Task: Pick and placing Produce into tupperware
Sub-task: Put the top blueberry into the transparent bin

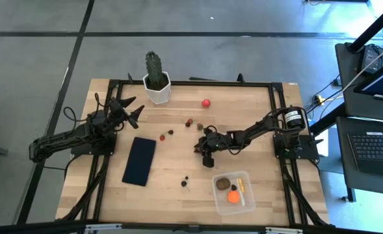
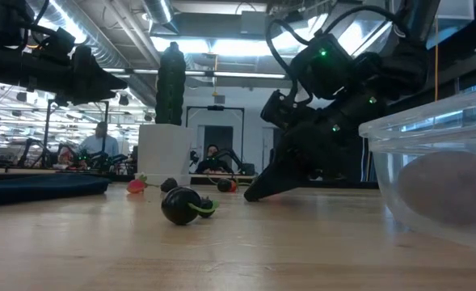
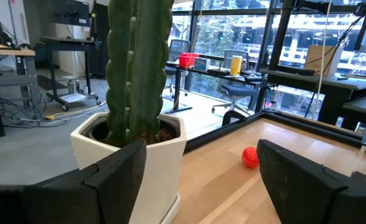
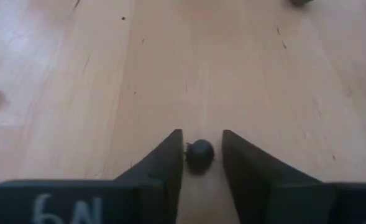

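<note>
Now, right pincer [image 4: 201, 163] down at surface [image 1: 178, 156] centre, fingers narrowing around a dark berry [image 4: 200, 154]. Risk: small round berry squirts out, rolls. Container [image 1: 233, 193] at five o'clock. Left pincer [image 1: 131, 110], spread, waits at ten o'clock by cactus [image 1: 156, 77].

Bright, even light falls from overhead; in the low view ceiling strip lights glare behind the dark, silhouetted arms. The near tupperware [image 2: 435, 166] is blurred and out of focus. Daylight floods through windows in the left wrist view. Short, soft shadows lie on the table [image 1: 178, 156].
</note>
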Motion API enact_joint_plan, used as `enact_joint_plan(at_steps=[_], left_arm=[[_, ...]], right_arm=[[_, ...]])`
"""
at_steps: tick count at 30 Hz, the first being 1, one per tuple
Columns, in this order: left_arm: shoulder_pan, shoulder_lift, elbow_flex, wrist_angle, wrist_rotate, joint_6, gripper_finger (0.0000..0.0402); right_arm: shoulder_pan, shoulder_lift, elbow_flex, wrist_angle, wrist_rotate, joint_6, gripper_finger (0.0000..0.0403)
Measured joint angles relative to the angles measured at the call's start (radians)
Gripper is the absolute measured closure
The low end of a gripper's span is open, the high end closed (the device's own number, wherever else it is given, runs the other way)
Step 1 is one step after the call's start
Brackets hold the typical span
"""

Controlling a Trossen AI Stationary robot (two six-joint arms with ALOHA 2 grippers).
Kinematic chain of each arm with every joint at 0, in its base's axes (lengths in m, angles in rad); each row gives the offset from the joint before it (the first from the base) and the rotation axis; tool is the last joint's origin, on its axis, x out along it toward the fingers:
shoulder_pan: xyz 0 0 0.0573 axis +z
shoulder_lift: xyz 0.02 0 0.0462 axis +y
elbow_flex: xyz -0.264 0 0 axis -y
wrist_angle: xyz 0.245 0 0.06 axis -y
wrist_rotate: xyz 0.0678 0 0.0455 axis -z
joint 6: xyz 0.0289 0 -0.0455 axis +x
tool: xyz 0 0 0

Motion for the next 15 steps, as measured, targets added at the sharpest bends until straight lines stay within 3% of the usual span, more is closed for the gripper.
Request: enact_joint_plan(at_steps=[6, 11, 15], left_arm=[[0.0, 0.0, 0.0, 0.0, 0.0, 0.0, 0.0104], [0.0, 0.0, 0.0, 0.0, 0.0, 0.0, 0.0104], [0.0, 0.0, 0.0, 0.0, 0.0, 0.007, 0.0104]], right_arm=[[0.0, -0.002, 0.0, -0.001, -0.003, 0.003, 0.0356], [0.001, -0.042, 0.006, -0.032, -0.016, 0.002, 0.036], [0.003, -0.153, 0.023, -0.064, -0.029, 0.032, 0.0357]])
